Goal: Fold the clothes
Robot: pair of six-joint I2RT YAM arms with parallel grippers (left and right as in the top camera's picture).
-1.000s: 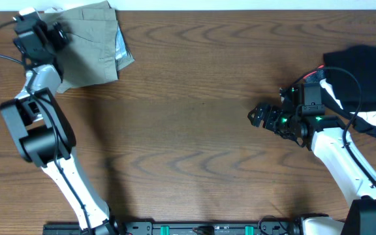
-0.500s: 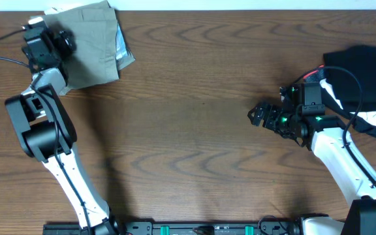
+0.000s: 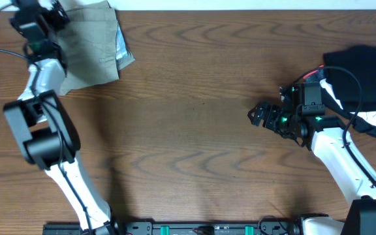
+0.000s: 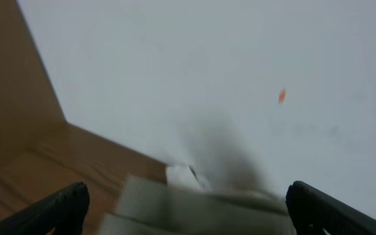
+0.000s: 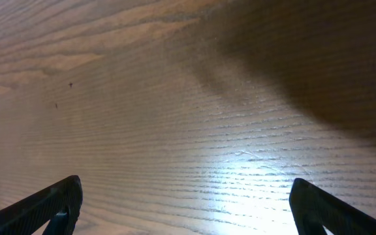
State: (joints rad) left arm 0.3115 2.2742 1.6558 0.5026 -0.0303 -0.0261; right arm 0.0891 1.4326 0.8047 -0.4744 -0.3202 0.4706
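The shorts (image 3: 93, 46) lie in the far left corner of the bench (image 3: 194, 130), folded into a compact, roughly square bundle. Its slightly longer side runs from the far edge back toward the robot, and a paler lining shows along its right edge. The left hand (image 3: 47, 14) hangs at the bundle's far left corner, right at the bench's far edge. Its fingers (image 4: 61, 207) are spread wide with nothing gripped. Its own camera is tipped up at the white wall (image 4: 227, 72), with only a blurred strip of pale cloth low in the frame, so I cannot tell whether the hand touches the fabric. From that hand, the shorts spread out to its right and back toward the arm's base. Any further fold or smoothing would probably mean tilting the wrist down and reaching back over the cloth. The right hand (image 3: 256, 117) is well apart from the shorts, across the bench. It is open too, with only bare wood between its fingers (image 5: 54, 205), and just behind it sits a dark heap of clothes (image 3: 361, 68). The left arm is clearly the nearer one for the shorts, which look close to done.
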